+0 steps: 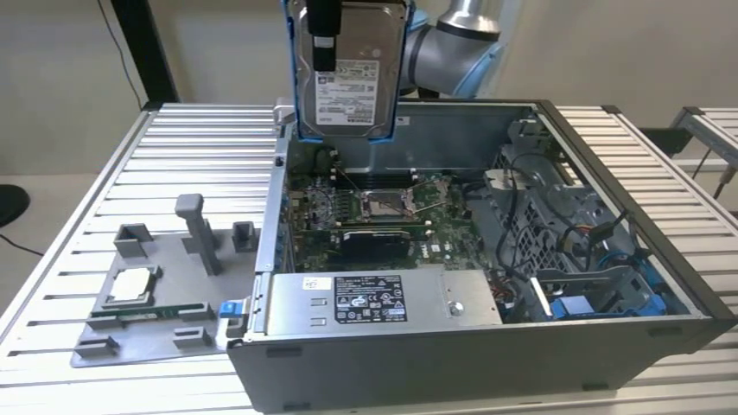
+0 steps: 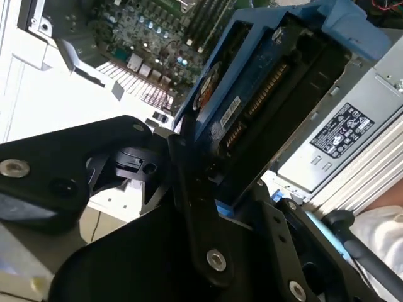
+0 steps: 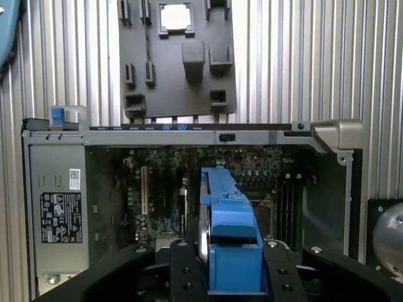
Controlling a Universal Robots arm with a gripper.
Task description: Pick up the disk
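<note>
Black gripper (image 1: 324, 39) clamped on silver-grey, blue-railed rectangular disk (image 1: 352, 82), held upright above open grey computer case (image 1: 600, 259); best kept vertical, firmly squeezed.

A ribbed aluminium table (image 1: 162, 164) is seen, on which an open computer case (image 1: 485, 363) and a grey fixture plate (image 1: 138, 320) are set.

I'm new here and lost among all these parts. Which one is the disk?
Find the open computer case on the ribbed metal table. Above its back wall the claw holds the disk upright in the air. It alone is a silver slab with a white label and blue side rails.
</note>
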